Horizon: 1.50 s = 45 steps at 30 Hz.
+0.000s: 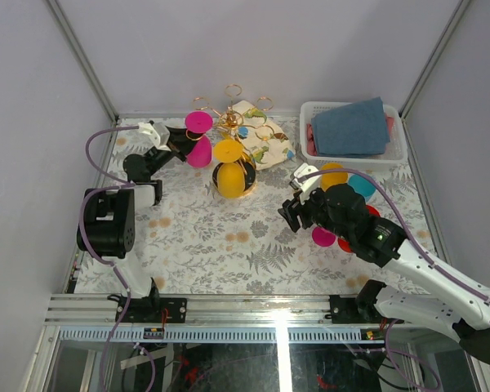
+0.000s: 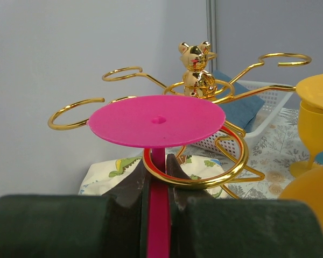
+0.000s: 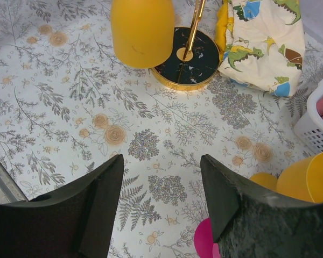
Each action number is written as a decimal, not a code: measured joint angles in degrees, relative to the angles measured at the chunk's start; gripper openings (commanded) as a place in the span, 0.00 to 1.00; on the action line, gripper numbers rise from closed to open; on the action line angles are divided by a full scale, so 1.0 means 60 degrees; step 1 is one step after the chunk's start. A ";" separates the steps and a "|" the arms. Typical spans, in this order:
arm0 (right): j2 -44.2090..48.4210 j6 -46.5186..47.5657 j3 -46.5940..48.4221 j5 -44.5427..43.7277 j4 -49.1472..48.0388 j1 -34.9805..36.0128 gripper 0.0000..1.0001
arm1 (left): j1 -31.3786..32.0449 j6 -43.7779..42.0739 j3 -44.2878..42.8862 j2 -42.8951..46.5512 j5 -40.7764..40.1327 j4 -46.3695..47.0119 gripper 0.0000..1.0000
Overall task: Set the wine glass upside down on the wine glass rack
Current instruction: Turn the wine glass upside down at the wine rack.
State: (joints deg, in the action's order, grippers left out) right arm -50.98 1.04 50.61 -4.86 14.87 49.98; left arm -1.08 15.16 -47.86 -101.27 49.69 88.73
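A pink wine glass is upside down, its round foot on top and its stem inside a gold loop arm of the wine glass rack. My left gripper is shut on the stem just below the loop. The rack has a gold bear on its post and a round black base. A yellow wine glass hangs upside down on another arm. My right gripper is open and empty over the floral mat, right of the rack.
A dinosaur-print cloth lies behind the rack. A white basket with folded blue cloth stands at the back right. Yellow, teal and pink cups lie by the right arm. Grey walls close in the sides and back.
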 measured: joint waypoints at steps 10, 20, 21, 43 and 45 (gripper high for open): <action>-0.0095 0.0004 0.0237 0.0000 0.0018 0.0000 0.66 | 0.0175 -0.0175 0.0127 0.0098 0.0058 0.0015 0.01; -0.0335 0.0004 0.0310 0.0004 0.0026 0.0000 0.66 | 0.0237 0.0641 0.0266 0.0131 -0.0401 0.0018 0.00; -0.0368 0.0007 0.0324 0.0000 0.0026 0.0000 0.66 | 0.0248 0.0747 0.0310 0.0160 -0.0470 0.0015 0.00; -0.0586 0.0004 0.0433 0.0007 0.0051 0.0000 0.67 | 0.0306 0.1625 0.1002 0.0659 -0.1494 -0.0022 0.00; -0.0586 0.0004 0.0433 0.0007 0.0051 0.0000 0.67 | 0.0306 0.1555 0.1213 0.0841 -0.1552 -0.0025 0.00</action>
State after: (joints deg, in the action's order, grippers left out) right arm -54.50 1.06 53.21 -4.82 15.18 49.98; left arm 0.75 24.49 -40.58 -96.23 40.38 88.58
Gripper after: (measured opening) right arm 0.666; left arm 0.070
